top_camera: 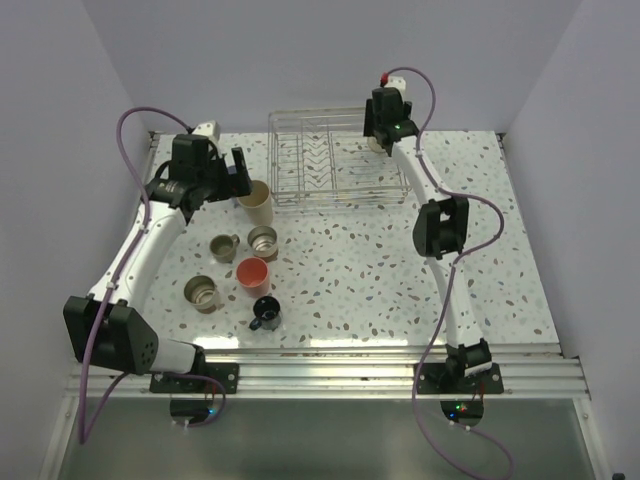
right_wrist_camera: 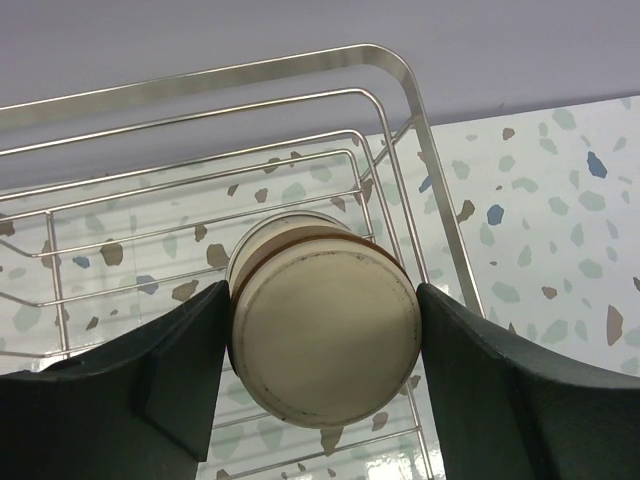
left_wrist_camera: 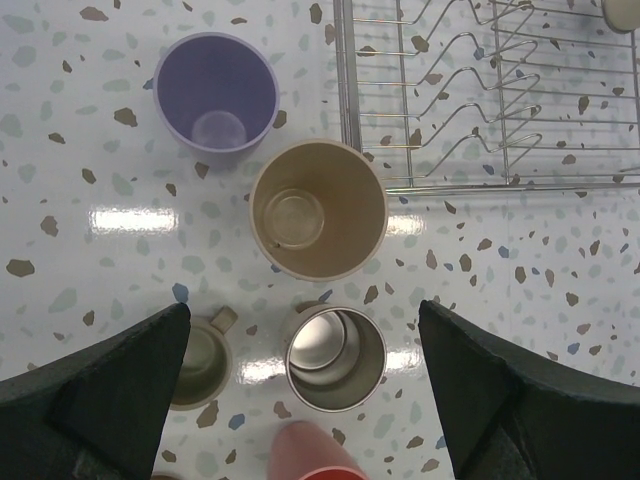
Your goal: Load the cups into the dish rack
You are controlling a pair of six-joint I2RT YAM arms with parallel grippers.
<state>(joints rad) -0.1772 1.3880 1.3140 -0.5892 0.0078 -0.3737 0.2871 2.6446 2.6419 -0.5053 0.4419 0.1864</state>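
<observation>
While the right gripper clamps one grey-beige cup at the dish rack corner, the left gripper hangs spread above the other cups, all unloaded on the table.

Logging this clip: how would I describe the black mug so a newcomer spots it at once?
Start at the wire dish rack at the far edge of the table, then find the cups standing loose to its left-front. The black mug is the one closest to the near edge, beside the coral-pink cup, and the only dark one.
</observation>
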